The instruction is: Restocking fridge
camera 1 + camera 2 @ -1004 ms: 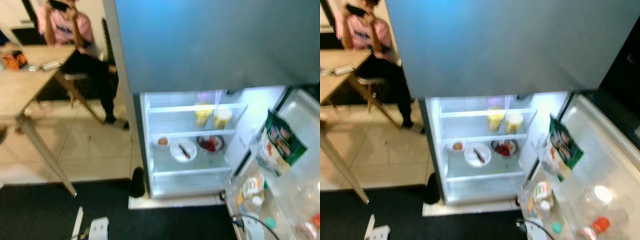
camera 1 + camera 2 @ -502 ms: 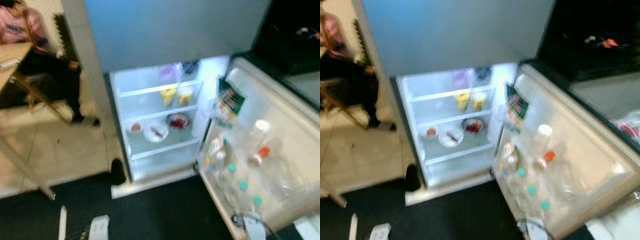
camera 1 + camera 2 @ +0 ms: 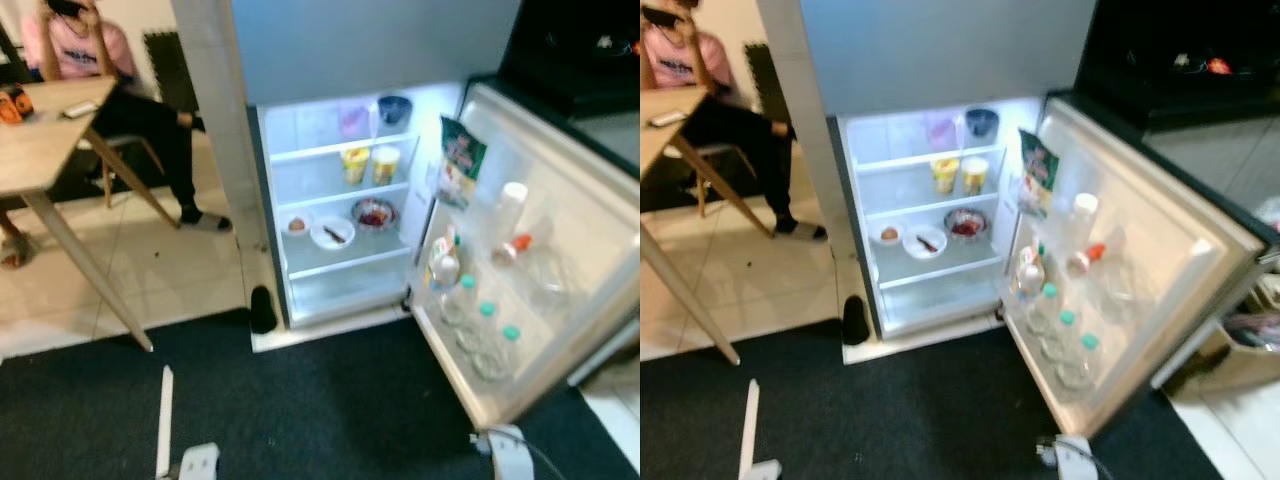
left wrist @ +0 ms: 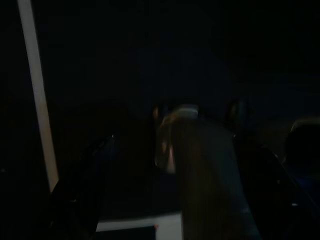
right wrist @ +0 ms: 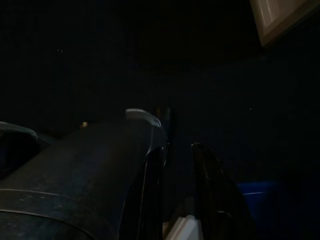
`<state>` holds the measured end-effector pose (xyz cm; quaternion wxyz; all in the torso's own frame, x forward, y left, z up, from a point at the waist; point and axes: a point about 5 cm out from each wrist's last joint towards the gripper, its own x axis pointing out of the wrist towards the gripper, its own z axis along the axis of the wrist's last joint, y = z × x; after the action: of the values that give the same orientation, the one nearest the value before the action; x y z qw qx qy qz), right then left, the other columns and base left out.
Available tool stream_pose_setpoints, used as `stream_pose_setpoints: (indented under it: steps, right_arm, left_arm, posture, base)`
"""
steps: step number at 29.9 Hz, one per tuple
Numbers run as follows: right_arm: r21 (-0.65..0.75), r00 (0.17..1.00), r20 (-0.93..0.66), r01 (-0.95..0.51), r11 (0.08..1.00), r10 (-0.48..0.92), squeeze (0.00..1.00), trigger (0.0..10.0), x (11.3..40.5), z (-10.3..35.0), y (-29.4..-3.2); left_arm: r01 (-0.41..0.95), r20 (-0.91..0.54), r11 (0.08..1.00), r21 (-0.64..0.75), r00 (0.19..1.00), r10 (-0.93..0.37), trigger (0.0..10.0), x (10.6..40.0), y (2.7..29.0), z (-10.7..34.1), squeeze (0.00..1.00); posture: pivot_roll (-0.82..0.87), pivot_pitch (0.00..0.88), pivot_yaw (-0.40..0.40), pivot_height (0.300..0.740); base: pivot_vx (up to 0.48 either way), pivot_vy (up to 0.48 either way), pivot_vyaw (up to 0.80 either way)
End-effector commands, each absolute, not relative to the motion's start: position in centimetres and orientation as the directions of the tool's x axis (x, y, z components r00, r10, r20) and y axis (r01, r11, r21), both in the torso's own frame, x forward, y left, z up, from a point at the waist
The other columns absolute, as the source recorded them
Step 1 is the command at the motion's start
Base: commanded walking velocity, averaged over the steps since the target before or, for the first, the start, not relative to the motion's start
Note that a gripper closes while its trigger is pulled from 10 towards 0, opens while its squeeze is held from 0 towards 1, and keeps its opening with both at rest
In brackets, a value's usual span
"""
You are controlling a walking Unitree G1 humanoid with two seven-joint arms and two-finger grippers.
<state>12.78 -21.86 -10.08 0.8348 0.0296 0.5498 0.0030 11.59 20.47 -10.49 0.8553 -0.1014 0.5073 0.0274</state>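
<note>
Fridge stands open; both arms hang low.

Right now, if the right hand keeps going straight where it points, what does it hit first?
Probably the dark floor mat. The right hand hangs low and points into darkness; nothing nearer can be made out, though depth is unclear.

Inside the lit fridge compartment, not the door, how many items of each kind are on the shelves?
Cups on top shelf: 2, pink cup and dark blue bowl-cup.
Yellow tubs: 2.
Dishes on third shelf: 3, small bowl, white plate, red-filled bowl.
Total: 7.
</note>
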Motion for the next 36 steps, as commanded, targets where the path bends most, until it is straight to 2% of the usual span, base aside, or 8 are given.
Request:
stream_pose_setpoints:
  steps: [1,15,21,22,24,25,29,36]
  right_arm:
    - [0.045,0.419,-0.908,0.034,0.998,0.027,0.0,10.0,13.5,-9.8,-22.2]
    - [-0.011,0.443,-0.896,0.06,0.998,-0.036,0.0,10.0,14.1,-9.4,-23.0]
    - [-0.125,0.473,-0.854,0.222,0.967,-0.219,0.0,10.0,15.4,-8.1,-26.3]
    - [-0.162,0.474,-0.838,0.255,0.953,-0.27,0.0,9.2,15.7,-7.6,-27.2]
    - [-0.186,0.474,-0.827,0.277,0.943,-0.303,0.0,9.2,15.9,-7.3,-27.9]
    - [-0.21,0.476,-0.81,0.309,0.927,-0.342,0.0,0.0,16.1,-6.9,-28.7]
    - [-0.276,0.462,-0.731,0.473,0.837,-0.502,0.0,0.0,16.7,-4.8,-32.5]
    - [-0.307,0.434,-0.649,0.602,0.737,-0.625,0.0,0.0,17.1,-2.7,-35.6]
  left_arm:
    - [-0.154,-0.882,0.98,-0.125,0.471,-0.039,10.0,11.5,20.7,-10.5,0.0]
    - [-0.193,-0.881,0.972,-0.132,0.472,-0.025,10.0,11.1,20.8,-10.6,0.0]
    - [-0.195,-0.883,0.971,-0.136,0.468,-0.03,10.0,11.0,20.8,-10.6,0.0]
    - [-0.198,-0.883,0.97,-0.137,0.468,-0.029,10.0,11.0,20.8,-10.6,0.0]
    - [-0.2,-0.883,0.97,-0.138,0.468,-0.029,10.0,10.9,20.8,-10.7,0.0]
    - [-0.202,-0.882,0.969,-0.139,0.47,-0.028,10.0,10.9,20.8,-10.7,0.0]
    - [-0.228,-0.877,0.963,-0.143,0.481,-0.017,10.0,10.8,21.1,-10.6,0.0]
    - [-0.233,-0.877,0.963,-0.136,0.48,-0.008,10.0,10.7,21.5,-10.6,0.0]
  posture:
    - [-0.03,0.0,0.025,0.74]
    - [-0.03,0.0,0.026,0.74]
    - [-0.03,0.0,0.028,0.74]
    - [-0.03,0.0,0.028,0.74]
    - [-0.03,0.0,0.026,0.74]
    - [-0.03,0.0,0.025,0.74]
    - [-0.03,0.0,0.021,0.74]
    - [-0.02,0.0,0.026,0.74]
  base:
    - [0.0,-0.465,0.0]
    - [0.0,-0.033,0.0]
    - [0.0,0.0,0.0]
    - [0.0,0.0,0.0]
    - [0.0,0.0,0.0]
    - [0.0,0.0,0.0]
    - [0.0,0.0,0.0]
    - [0.0,0.0,0.0]
